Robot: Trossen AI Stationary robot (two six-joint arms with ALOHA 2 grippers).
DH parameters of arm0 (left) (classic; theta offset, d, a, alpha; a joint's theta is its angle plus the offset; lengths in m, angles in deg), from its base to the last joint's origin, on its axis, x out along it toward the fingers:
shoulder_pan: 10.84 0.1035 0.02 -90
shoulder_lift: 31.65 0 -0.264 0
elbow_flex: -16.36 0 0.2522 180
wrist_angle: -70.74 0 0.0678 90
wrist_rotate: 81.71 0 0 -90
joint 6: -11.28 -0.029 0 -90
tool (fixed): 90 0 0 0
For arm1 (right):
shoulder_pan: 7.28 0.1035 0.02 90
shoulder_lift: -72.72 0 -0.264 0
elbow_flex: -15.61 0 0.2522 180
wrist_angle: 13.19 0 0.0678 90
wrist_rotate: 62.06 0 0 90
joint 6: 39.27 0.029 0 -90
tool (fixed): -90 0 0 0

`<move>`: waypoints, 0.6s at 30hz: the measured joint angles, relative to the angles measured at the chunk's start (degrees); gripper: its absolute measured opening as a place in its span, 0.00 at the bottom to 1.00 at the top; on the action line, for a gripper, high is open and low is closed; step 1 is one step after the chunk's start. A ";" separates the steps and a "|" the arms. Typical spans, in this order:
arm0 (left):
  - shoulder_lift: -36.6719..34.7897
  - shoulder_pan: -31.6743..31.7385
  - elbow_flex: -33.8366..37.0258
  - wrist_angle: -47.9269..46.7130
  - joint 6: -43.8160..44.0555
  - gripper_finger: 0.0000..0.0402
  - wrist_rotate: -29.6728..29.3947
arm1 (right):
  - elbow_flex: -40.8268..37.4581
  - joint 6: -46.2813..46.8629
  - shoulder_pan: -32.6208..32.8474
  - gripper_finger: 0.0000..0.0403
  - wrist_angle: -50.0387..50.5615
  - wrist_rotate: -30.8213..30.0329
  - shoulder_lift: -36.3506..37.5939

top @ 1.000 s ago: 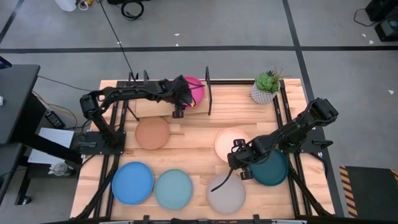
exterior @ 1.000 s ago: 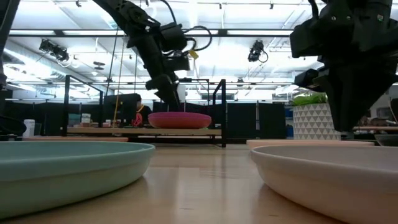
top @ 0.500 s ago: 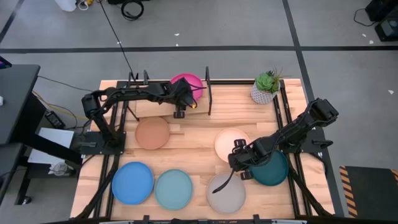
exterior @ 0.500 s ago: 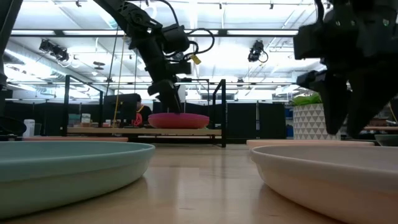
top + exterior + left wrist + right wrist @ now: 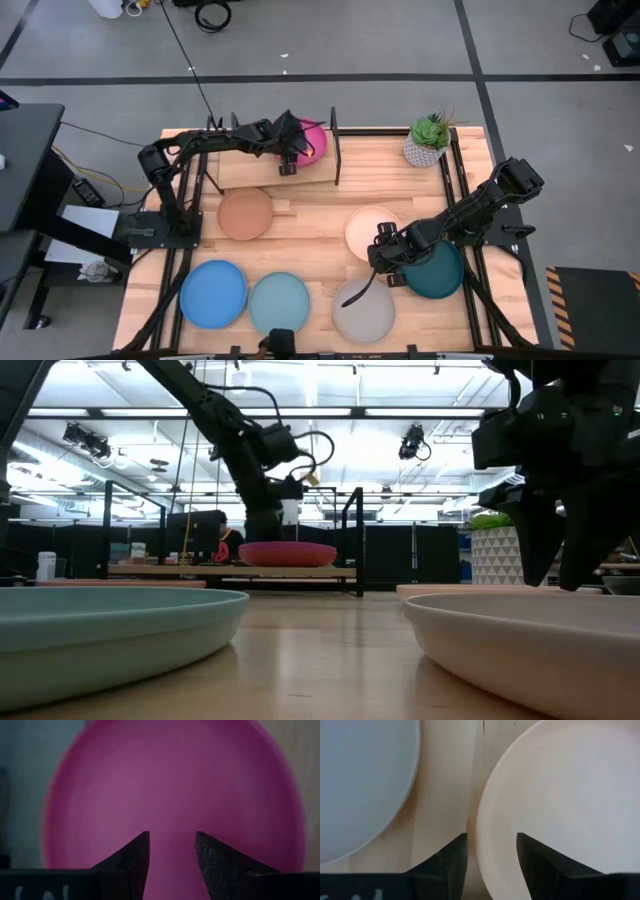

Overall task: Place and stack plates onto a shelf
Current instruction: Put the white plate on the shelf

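Observation:
The magenta plate (image 5: 314,138) lies flat on the shelf (image 5: 245,172), between its black uprights at the table's far side. My left gripper (image 5: 171,845) is open and points down over the plate's inside. My right gripper (image 5: 491,847) is open at the cream plate's (image 5: 368,226) near rim. One finger stands outside the rim and one over the plate, and neither touches it. The cream plate rests on the tabletop, with a dark teal plate (image 5: 440,272) and a grey plate (image 5: 362,312) close by. My left gripper comes at the magenta plate from above with its fingers apart, over the plate's inner face (image 5: 170,795) toward its left side (image 5: 262,546). I cannot tell whether the fingertips touch it.
A tan plate (image 5: 245,214), a blue plate (image 5: 213,294) and a pale blue plate (image 5: 280,305) lie on the slatted tabletop. A potted plant (image 5: 428,140) stands at the far right. Black frame rods run along both table sides.
My right gripper has opened where it stands at the cream plate's rim. My left gripper has gone a little toward the far edge and lower over the magenta plate, which has shifted slightly toward the far edge.

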 joint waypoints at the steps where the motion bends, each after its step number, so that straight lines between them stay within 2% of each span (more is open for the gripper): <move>1: 0.42 -0.12 -0.01 0.25 -0.06 0.41 0.45 | 0.00 -0.04 0.01 0.43 0.00 0.00 0.00; 10: 0.52 -3.65 -0.17 -1.14 -0.43 0.41 3.33 | 0.00 0.03 -0.01 0.43 0.38 -0.01 -0.02; 18: 0.40 -5.44 -0.20 -2.59 0.11 0.41 2.32 | -0.16 0.03 0.18 0.44 0.33 -2.12 -0.02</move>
